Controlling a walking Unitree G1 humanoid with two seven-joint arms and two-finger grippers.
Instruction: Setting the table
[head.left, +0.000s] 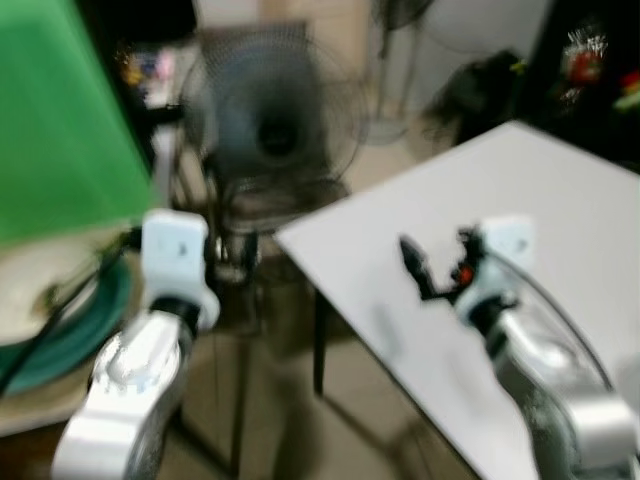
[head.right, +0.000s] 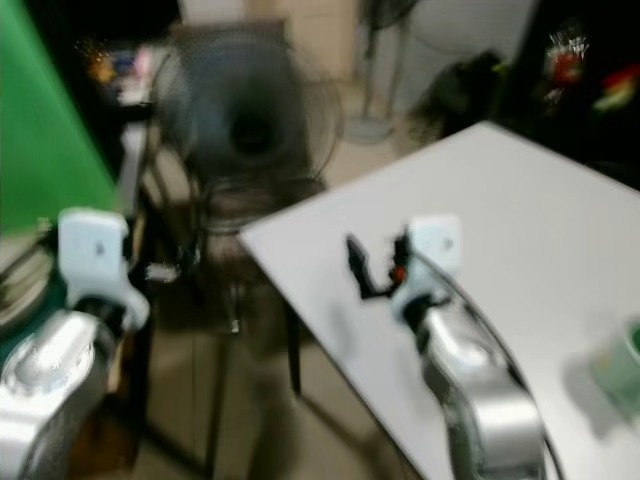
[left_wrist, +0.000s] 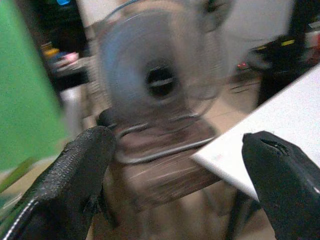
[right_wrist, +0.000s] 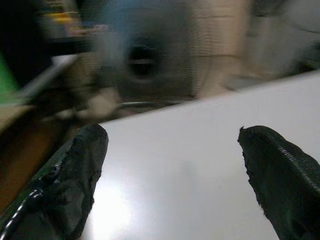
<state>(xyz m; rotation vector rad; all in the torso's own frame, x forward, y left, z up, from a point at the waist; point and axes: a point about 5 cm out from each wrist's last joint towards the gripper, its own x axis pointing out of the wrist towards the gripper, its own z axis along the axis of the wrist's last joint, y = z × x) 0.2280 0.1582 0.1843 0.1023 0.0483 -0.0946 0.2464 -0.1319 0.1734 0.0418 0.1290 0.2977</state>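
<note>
Head views are motion-blurred: both grippers, left (left_wrist: 175, 185) and right (right_wrist: 170, 175), spread wide and empty, right above the white table (head.left: 560, 220), plates (head.left: 50, 310) stacked off left; likely fetch stage, next turn toward plates.

A round grey wire-caged fan (head.left: 268, 130) stands on a chair at twelve o'clock, blurred, just beyond the near corner of the table. A large flat green panel (head.left: 55, 120) fills ten o'clock. A second, pale pedestal fan (head.left: 395, 60) stands farther back at one o'clock, beside a dark bundle (head.left: 485, 85) on the floor. Blurred red and green items (head.left: 590, 65) sit in the dark at two o'clock.
</note>
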